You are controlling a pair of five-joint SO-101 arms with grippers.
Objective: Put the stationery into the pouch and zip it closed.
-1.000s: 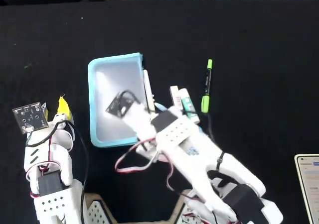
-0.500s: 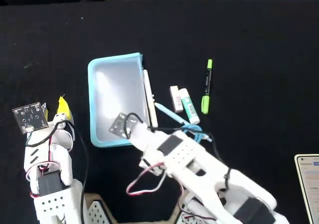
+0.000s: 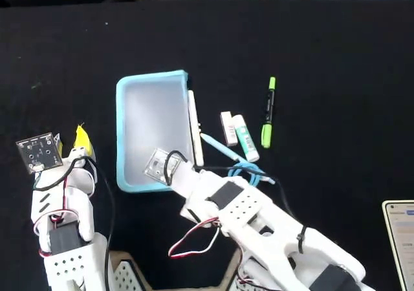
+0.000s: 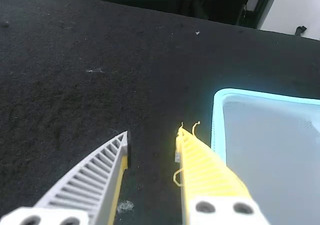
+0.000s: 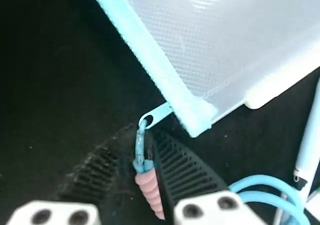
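**Right pincer on the zipper pull; stationery outside the pouch**

Right gripper (image 5: pixel 141 152): jaws narrow, pinched on the zipper pull (image 5: pixel 157 112) and its cord, a pink tassel (image 5: pixel 150 190) hanging between them. The pull sits at the pouch's near corner.

Left gripper (image 4: pixel 152 135): jaws moderately apart, holding nothing, over bare black table (image 3: pixel 336 58) just beside the pouch's edge, not touching it.

Pouch (image 3: pixel 119 136): blue-rimmed, translucent, lying flat. It looks empty.

Beside the pouch, on the right arm's side:
- coiled blue cord, nearest
- blue pen (image 3: pixel 220 147), angled
- white pen (image 3: pixel 194 126), along the pouch's edge
- eraser (image 3: pixel 227 128) and glue stick (image 3: pixel 245 138), side by side
- green highlighter (image 3: pixel 268 113), farthest out, apart from the rest
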